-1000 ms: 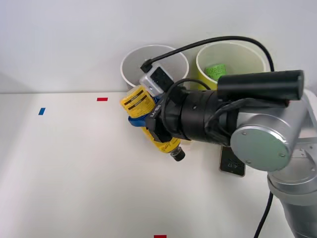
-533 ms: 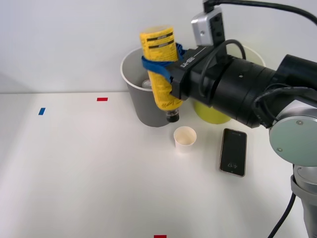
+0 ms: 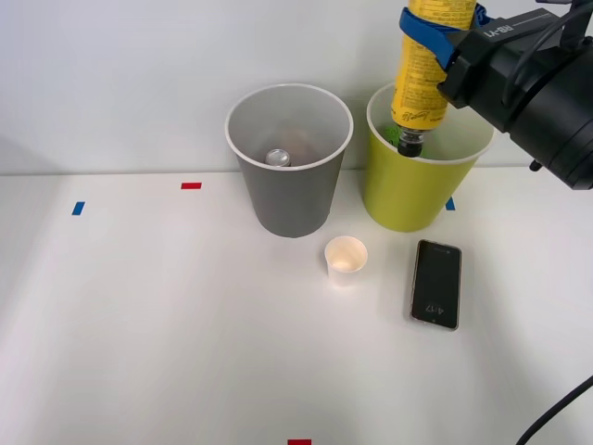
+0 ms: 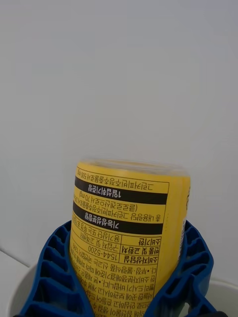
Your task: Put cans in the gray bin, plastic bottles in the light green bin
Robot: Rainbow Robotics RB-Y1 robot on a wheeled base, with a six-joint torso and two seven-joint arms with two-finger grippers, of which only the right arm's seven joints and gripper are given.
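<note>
Right gripper (image 3: pixel 443 30) clamped around plastic bottle (image 3: pixel 424 74), cap down over light green bin (image 3: pixel 408 195); can (image 3: pixel 278 158) apparently inside gray bin (image 3: pixel 292 199).

The front view looks from above the arms, forward and down, taking in the white counter (image 3: pixel 139 324) as far as the pale wall behind it. It stands well back, so the gray bin (image 3: pixel 289 195), the light green bin (image 3: pixel 408 190) and the open counter before them all fit in one picture. The right wrist view sits very near the right gripper (image 4: pixel 129 277), its lens facing along the blue ribbed fingers (image 4: pixel 52 272) toward the wall. Both views share the plastic bottle (image 3: pixel 428 65) (image 4: pixel 131 237) held in the gripper (image 3: pixel 440 28); the curved white rim at the wrist picture's lower corner belongs to the light green bin.
</note>
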